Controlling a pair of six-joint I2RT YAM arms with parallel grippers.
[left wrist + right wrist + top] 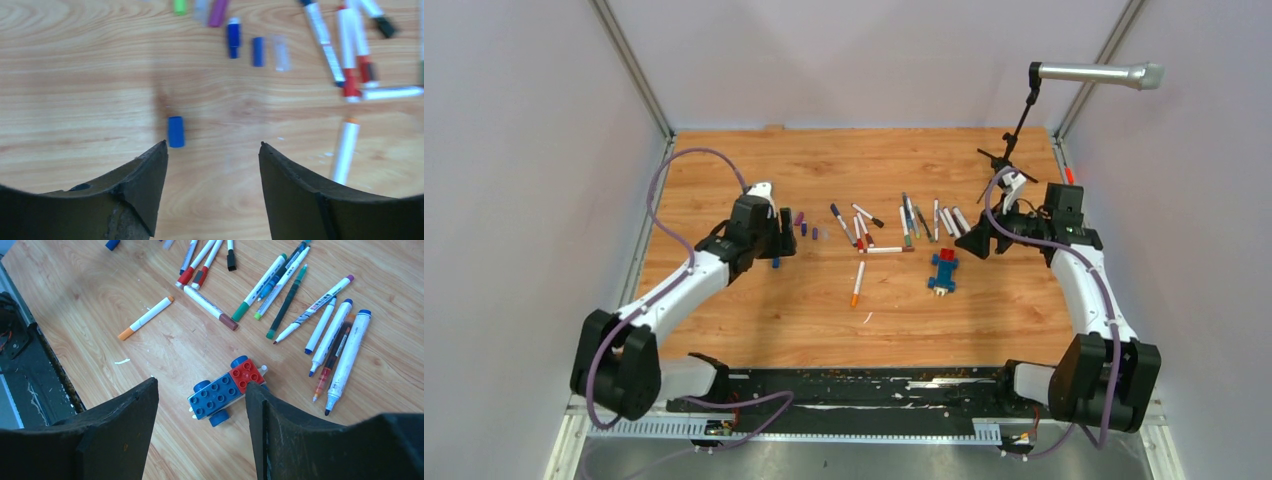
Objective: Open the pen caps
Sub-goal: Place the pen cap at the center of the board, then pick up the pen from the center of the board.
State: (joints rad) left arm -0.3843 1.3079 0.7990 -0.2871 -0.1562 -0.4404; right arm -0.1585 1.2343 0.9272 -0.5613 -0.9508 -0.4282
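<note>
Left claw [212, 150] gapes wide and empty over the wooden bench [75, 90], well left of the blue-and-red studded plastic block car [227, 390]; a short blue cylindrical plastic cap [175, 131] lies beside one fingertip [157, 157]. Right claw [200, 382], equally wide, hangs over the car. Beyond, loose coloured caps [218, 12] lie left of the car.

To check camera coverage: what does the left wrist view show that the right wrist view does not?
Only the left wrist view: the green cap and the purple cap. Only the right wrist view: the blue-and-red block car, the fan of pens to its right, the black rail. Both: the orange-tipped pen, the red-capped pens, the wooden table. A blue cap sits at the right view's top edge; which of the left view's blue caps it is, I cannot tell.
</note>
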